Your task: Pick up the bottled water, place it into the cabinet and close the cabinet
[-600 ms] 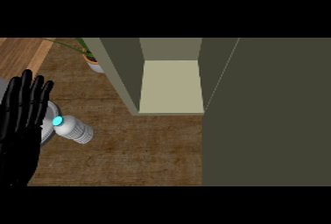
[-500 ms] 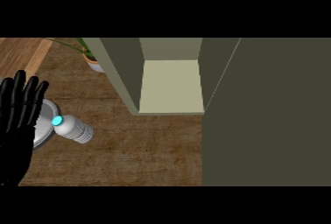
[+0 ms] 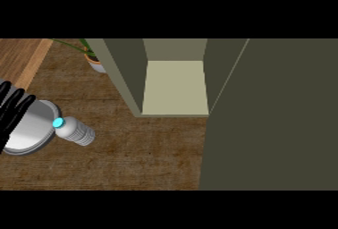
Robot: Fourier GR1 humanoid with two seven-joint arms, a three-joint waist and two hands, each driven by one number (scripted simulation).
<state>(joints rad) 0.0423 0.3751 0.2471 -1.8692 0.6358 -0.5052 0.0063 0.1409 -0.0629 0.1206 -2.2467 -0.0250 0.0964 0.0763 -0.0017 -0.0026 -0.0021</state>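
A clear water bottle (image 3: 78,132) with a light blue cap lies on its side on the wooden counter, its cap end touching a grey plate (image 3: 36,134). My left hand (image 3: 13,112) shows at the left edge, fingers straight and pointing up, over the plate and left of the bottle, not touching it. The cabinet (image 3: 175,87) stands open at the centre with a bare pale shelf inside. Its open door (image 3: 271,116) fills the right side of the view. My right hand is out of sight.
A potted plant (image 3: 92,58) stands at the back, just left of the cabinet's side wall. The counter's left edge runs diagonally past a lighter wooden floor (image 3: 20,58) at the upper left.
My left hand has slid left and down, so that less of it shows at the view's edge. The bottle and the plate have stayed put; the cabinet door has shifted slightly.
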